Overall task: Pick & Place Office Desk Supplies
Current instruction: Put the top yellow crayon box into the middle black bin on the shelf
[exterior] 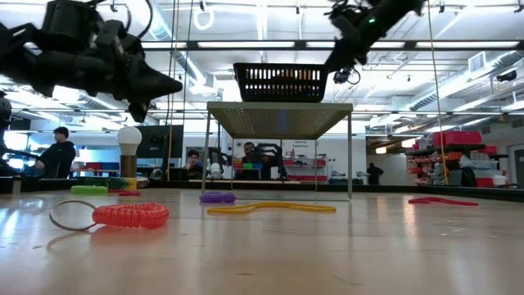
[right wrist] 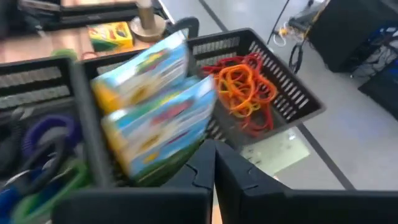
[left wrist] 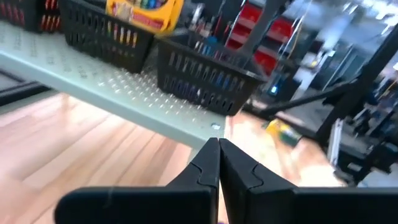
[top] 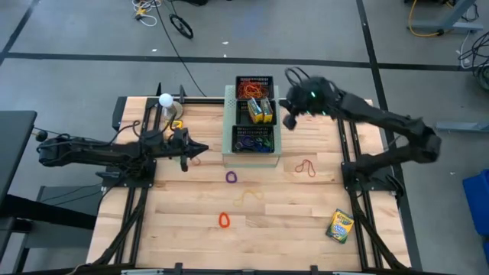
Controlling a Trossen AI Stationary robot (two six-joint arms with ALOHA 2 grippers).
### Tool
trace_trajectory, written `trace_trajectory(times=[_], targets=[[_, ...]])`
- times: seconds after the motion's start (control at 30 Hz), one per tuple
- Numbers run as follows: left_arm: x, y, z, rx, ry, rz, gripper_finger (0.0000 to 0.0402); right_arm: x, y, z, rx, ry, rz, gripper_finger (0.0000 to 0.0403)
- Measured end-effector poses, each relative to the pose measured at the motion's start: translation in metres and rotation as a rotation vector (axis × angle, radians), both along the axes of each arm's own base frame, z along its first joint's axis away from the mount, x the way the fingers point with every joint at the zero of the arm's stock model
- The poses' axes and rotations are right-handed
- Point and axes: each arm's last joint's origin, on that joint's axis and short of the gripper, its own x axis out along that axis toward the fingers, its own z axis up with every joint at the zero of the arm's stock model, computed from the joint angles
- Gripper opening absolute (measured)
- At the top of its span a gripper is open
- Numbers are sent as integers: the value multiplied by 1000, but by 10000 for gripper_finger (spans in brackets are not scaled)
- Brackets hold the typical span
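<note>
Overhead, high view: right claw (top: 290, 121) hovers empty just beside the pale-green box (top: 228, 137); left claw (top: 200, 149) waits on the box's other side. Three mesh trays sit on the box: far tray (top: 254, 85) with red and orange bands, middle tray (top: 260, 110) with crayon boxes, near tray (top: 254, 138) with purple, blue and green bands.
Loose supplies: purple band (top: 231, 177), orange band (top: 224, 221), yellow band (top: 249, 198), red bands (top: 306, 168) and crayon box (top: 340, 225) lie on the surface (top: 183, 237), well apart from both claws.
Low view: orange coil (exterior: 129, 215) lies nearest the camera.
Left wrist view: left claw's fingers (left wrist: 206, 168) pressed together, holding nothing.
Right wrist view: right claw's fingers (right wrist: 202, 171) pressed together, empty, beside the crayon boxes (right wrist: 155, 106) and the orange bands (right wrist: 239, 87).
Risk: judged from here, a careless swing by the right claw could snag a tray rim and tip its contents.
</note>
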Motion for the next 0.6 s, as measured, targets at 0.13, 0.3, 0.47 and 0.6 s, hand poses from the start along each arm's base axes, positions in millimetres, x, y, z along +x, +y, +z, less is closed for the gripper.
trace_trajectory(times=[0.13,0.3,0.47,0.6], targets=[[9,8,16,19,141,63,6,-19,30,-10,10,-70,9,7],[13,15,46,84,369,189,6,-35,62,-17,-16,-116,14,4],[3,20,63,55,626,372,17,-41,89,-29,-17,-176,61,5],[-6,26,52,18,821,570,20,-38,108,-41,-33,-207,109,6]])
